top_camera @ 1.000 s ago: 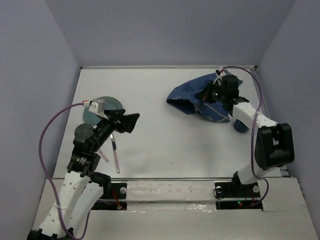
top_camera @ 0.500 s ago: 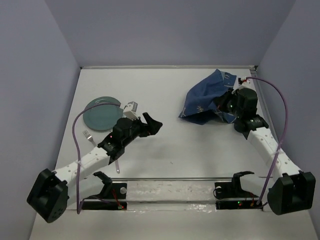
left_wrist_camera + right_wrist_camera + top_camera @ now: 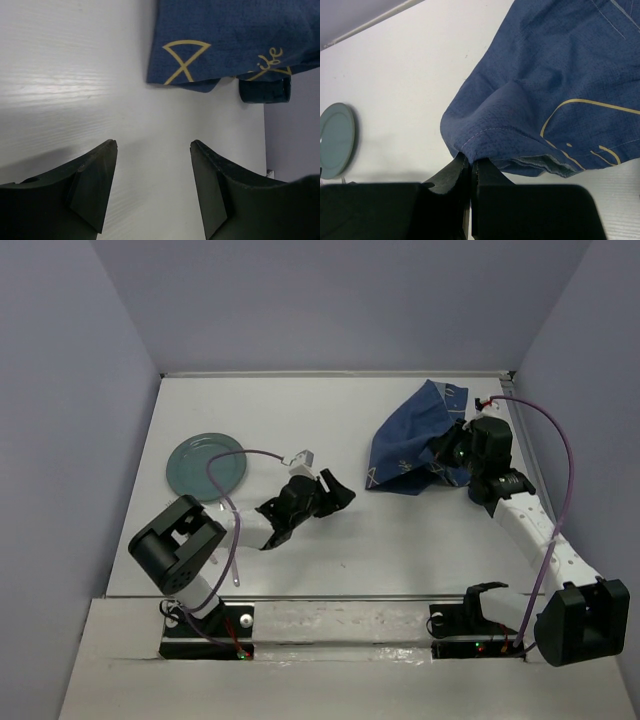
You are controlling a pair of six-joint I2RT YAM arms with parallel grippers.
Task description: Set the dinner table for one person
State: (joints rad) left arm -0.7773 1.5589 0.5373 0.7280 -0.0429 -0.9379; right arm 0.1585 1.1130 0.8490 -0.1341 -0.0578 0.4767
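The dinner table (image 3: 330,410) is a large white tabletop. A dark blue cloth (image 3: 410,445) with gold markings lies bunched at the back right. My right gripper (image 3: 442,452) is shut on a fold of it, with the cloth (image 3: 545,90) draping up and right from the pinched jaws (image 3: 470,159). My left gripper (image 3: 338,490) is open and empty, low over bare table near the middle. In the left wrist view (image 3: 153,144) it points at the cloth's near edge (image 3: 225,35), still apart from it. A teal plate (image 3: 205,462) sits at the left.
A dark blue cup (image 3: 265,91) lies just beyond the cloth's edge near the right wall. The plate also shows small in the right wrist view (image 3: 335,137). Purple-grey walls close the table on three sides. A metal rail (image 3: 340,598) runs along the near edge.
My left arm has stretched out to the right, carrying its open gripper from beside the plate to the table's middle. My right gripper has pulled the cloth up and rightward, then held.
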